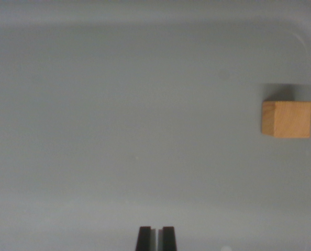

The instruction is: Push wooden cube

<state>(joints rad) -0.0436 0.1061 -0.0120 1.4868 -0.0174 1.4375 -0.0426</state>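
- Wrist view: the gripper (156,238) pokes in at the bottom edge, its fingers nearly together with only a thin slit between them, holding nothing
- The wooden cube (286,119) sits on the grey tray floor (119,130), well apart from the gripper, up and toward the wrist view's right; any push must first travel that way

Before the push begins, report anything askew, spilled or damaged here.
Nothing stands out. The wooden cube sits flat and intact at the wrist view's right on the plain grey surface; the end effector is apart from it, at bottom centre.
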